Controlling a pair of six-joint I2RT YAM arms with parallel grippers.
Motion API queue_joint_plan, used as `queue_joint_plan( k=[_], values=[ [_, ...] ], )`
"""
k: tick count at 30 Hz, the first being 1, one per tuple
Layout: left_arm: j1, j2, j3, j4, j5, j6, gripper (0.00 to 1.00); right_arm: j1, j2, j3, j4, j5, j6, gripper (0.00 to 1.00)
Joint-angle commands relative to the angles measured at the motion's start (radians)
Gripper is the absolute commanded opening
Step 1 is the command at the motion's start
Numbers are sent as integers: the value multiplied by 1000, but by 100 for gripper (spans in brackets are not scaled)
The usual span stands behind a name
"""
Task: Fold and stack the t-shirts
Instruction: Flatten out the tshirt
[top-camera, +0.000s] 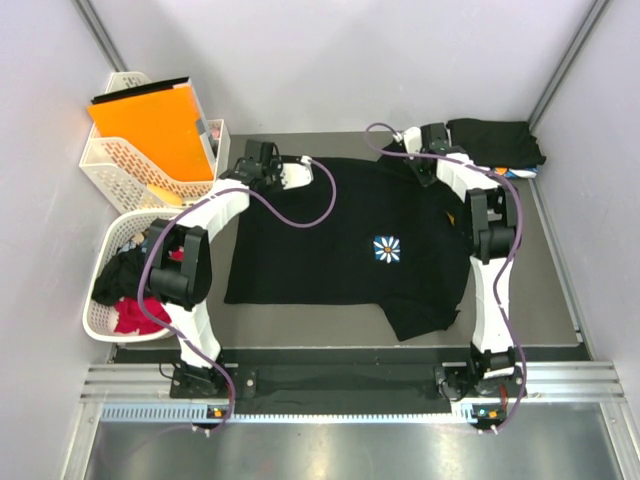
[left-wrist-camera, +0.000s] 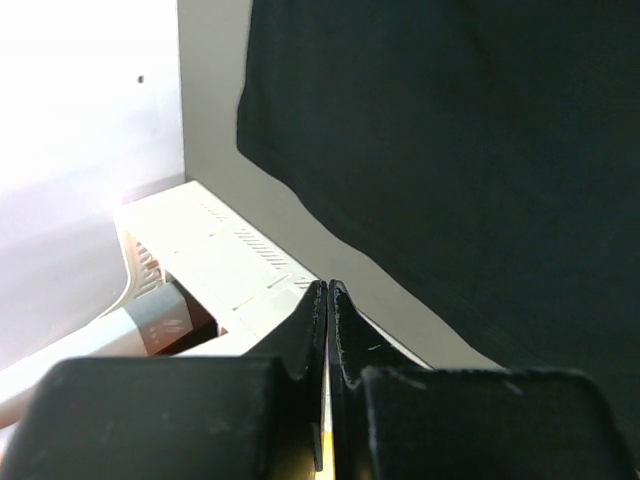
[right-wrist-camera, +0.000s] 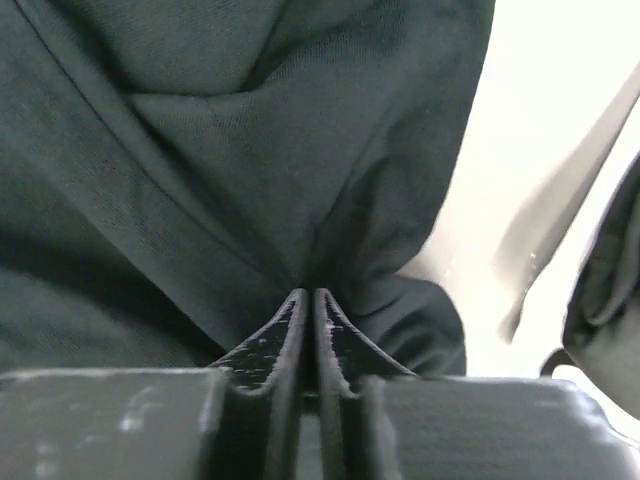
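Note:
A black t-shirt (top-camera: 340, 230) with a white-and-blue flower print (top-camera: 387, 249) lies spread on the table, its lower right part folded out of line. My left gripper (top-camera: 258, 165) is at the shirt's far left corner. In the left wrist view it (left-wrist-camera: 327, 285) is shut and empty, with the shirt's edge (left-wrist-camera: 450, 150) apart to its right. My right gripper (top-camera: 420, 150) is at the shirt's far right sleeve. In the right wrist view it (right-wrist-camera: 307, 292) is shut on bunched black cloth (right-wrist-camera: 200, 150).
A folded dark stack (top-camera: 495, 140) lies at the far right corner and also shows in the right wrist view (right-wrist-camera: 605, 300). A white lattice basket (top-camera: 110, 160) holds an orange folder (top-camera: 150, 125). A second basket (top-camera: 100, 320) holds black and red clothes (top-camera: 135, 315). The basket rim (left-wrist-camera: 220, 260) is to the left of my left gripper.

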Motion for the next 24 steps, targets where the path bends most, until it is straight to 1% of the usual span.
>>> queue_joint_plan(
  k=[1,3,4,5,6,7,10,11,13,14,15,16,17,18,19,20,21,22,24],
  values=[
    [3,-28,-30,-30,59,30,0,-8,-62,-40,-40,51,-52,26],
    [3,-3,-53,-28,63,46,2,-5,-52,12,-28,76,-73,43],
    [1,4,-56,-28,72,53,4,-7,-37,37,-26,81,-79,56],
    [0,13,-58,-24,72,57,7,-5,-30,63,-25,87,-86,59],
    [0,29,-55,-16,72,54,14,-5,-23,109,-19,100,-93,62],
    [-2,36,-52,-8,72,51,17,-5,-20,129,-14,107,-96,67],
    [-3,67,-36,24,72,33,24,1,-33,178,6,127,-110,68],
    [-5,73,-33,27,72,25,24,3,-48,178,9,125,-112,68],
    [-8,66,-35,21,72,24,22,3,-108,143,13,111,-106,68],
    [-8,57,-39,19,102,19,22,3,-136,115,26,104,-106,68],
    [-8,34,-54,16,127,20,22,3,-169,48,35,81,-106,68],
    [-8,21,-64,9,141,20,21,1,-237,11,42,61,-110,65],
    [-8,9,-73,-5,155,25,17,3,-271,-24,40,33,-119,62],
    [-8,-18,-91,-33,188,28,15,3,-329,-91,30,-28,-147,56],
    [-8,-31,-102,-48,199,36,13,3,-354,-122,12,-68,-165,35],
    [-8,-43,-114,-63,213,42,0,3,-369,-142,-63,-109,-190,19],
    [-8,-63,-136,-103,225,48,0,3,-389,-174,-101,-163,-229,7],
    [-8,-72,-148,-122,248,54,0,4,-395,-191,-175,-183,-239,0],
    [-6,-106,-189,-152,270,77,0,4,-409,-228,-264,-253,-300,0]
  ],
)
